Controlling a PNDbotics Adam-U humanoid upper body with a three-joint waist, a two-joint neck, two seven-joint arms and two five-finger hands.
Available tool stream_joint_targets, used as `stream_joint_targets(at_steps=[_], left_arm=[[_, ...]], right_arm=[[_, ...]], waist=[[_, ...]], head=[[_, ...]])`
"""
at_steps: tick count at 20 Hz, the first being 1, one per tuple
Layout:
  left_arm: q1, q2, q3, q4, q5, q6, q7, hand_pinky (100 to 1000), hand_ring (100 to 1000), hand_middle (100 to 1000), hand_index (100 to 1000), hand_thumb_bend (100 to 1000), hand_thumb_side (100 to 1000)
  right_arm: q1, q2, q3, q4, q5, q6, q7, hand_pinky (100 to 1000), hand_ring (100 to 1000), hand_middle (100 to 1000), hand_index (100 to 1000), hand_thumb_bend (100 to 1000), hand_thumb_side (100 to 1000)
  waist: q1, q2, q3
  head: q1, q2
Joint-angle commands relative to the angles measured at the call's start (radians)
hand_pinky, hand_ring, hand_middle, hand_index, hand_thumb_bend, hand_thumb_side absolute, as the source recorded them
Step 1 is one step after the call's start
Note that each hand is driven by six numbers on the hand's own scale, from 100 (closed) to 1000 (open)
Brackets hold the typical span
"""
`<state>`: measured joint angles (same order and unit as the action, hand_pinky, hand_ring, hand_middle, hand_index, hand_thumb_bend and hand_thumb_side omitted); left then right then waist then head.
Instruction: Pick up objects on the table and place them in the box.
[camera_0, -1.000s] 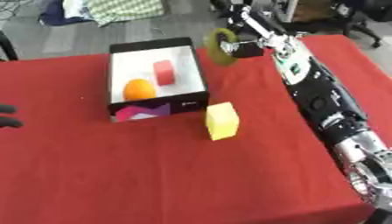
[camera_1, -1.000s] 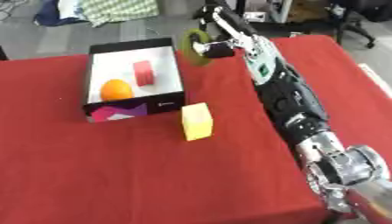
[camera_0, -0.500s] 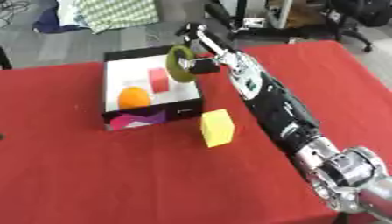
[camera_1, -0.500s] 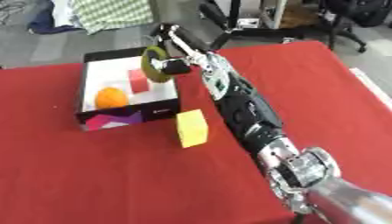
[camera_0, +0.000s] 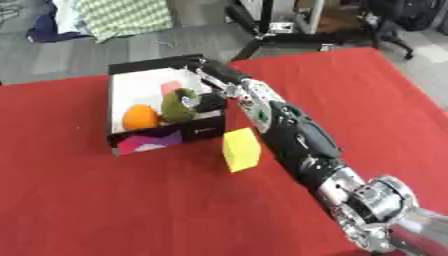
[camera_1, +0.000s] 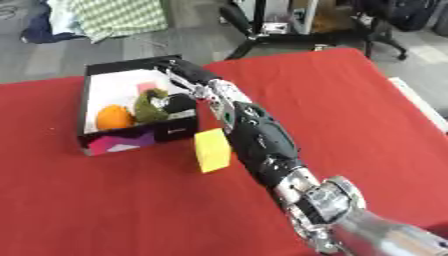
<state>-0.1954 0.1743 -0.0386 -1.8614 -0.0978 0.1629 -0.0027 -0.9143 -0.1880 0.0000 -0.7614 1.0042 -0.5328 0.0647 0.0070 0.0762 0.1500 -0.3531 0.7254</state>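
While inside box (camera_0: 121, 80), right hand (camera_0: 208, 101) grips green object (camera_0: 178, 105).

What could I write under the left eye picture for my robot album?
The robot's right hand lowers an olive-green object into the box beside an orange ball, with a yellow block waiting outside.

Both eyes are looking down from the head across the table (camera_0: 79, 200) toward the floor beyond. They are sharing the box (camera_0: 131, 142), slightly offset sideways.
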Motion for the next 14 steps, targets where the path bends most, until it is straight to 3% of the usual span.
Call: stream_joint_targets(at_steps=[1,5,8,10,14], left_arm=[[-0.01,0.01,0.0,-0.016,-0.001,-0.002,-0.002,753,505,556,894,114,957],[-0.004,0.013,0.003,-0.015,-0.002,-0.001,0.001,754,505,556,894,114,958],[0.005,0.02,0.008,-0.012,-0.004,0.0,0.005,754,505,556,894,114,960],[0.012,0.025,0.012,-0.011,-0.007,0.0,0.009,754,505,556,894,114,961],[0.021,0.033,0.018,-0.007,-0.012,0.0,0.016,754,505,556,893,114,962]], right_arm=[[-0.019,-0.016,-0.009,-0.01,-0.015,-0.006,-0.012,1000,940,880,966,100,717],[-0.018,-0.035,-0.001,-0.034,-0.087,-0.02,0.001,1000,942,881,958,100,672],[-0.01,-0.085,0.033,-0.089,-0.175,-0.062,0.057,1000,946,890,959,100,587],[0.01,-0.136,0.069,-0.153,-0.252,-0.103,0.13,1000,950,900,968,100,571],[0.108,-0.26,0.141,-0.336,-0.499,-0.157,0.348,1000,962,937,998,100,651]], waist=[[0.008,0.001,-0.002],[0.005,-0.003,-0.014],[-0.005,-0.009,-0.033],[-0.012,-0.012,-0.048],[-0.024,-0.016,-0.07]], head=[[-0.002,-0.014],[0.006,-0.008],[0.023,-0.002],[0.037,0.002],[0.063,0.008]])
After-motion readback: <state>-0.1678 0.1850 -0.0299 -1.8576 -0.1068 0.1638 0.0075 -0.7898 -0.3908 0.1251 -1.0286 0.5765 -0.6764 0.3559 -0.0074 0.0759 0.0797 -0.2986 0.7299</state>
